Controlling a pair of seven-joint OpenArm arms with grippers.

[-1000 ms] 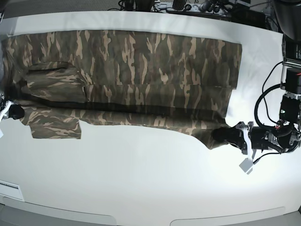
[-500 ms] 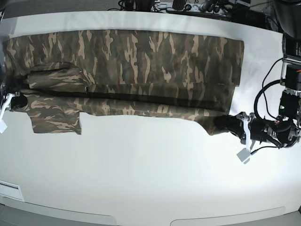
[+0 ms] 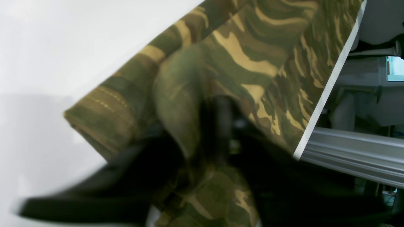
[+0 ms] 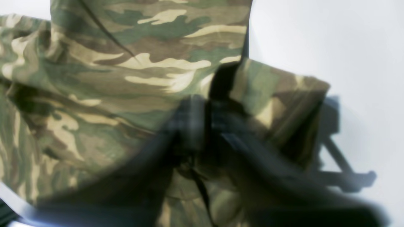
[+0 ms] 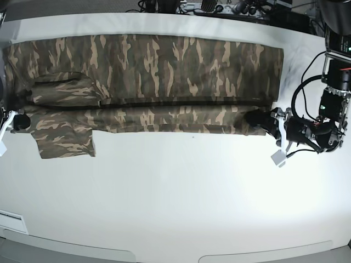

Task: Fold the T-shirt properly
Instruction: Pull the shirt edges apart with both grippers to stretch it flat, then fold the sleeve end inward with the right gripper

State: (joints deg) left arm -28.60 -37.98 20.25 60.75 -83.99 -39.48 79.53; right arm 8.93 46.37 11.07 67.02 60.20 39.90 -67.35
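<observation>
Lying stretched lengthwise across the far half of the white table: T-shirt, camouflage, near long edge folded up over the body as a narrow band, one sleeve sticking out flat toward the near side at the base view's left. Sitting at the fold's right-hand end in the base view: left gripper, dark fingers blurred and buried in bunched cloth, nearly closed. Sitting at the opposite end by the sleeve: right gripper, likewise blurred against the cloth in its wrist view, also nearly closed.
</observation>
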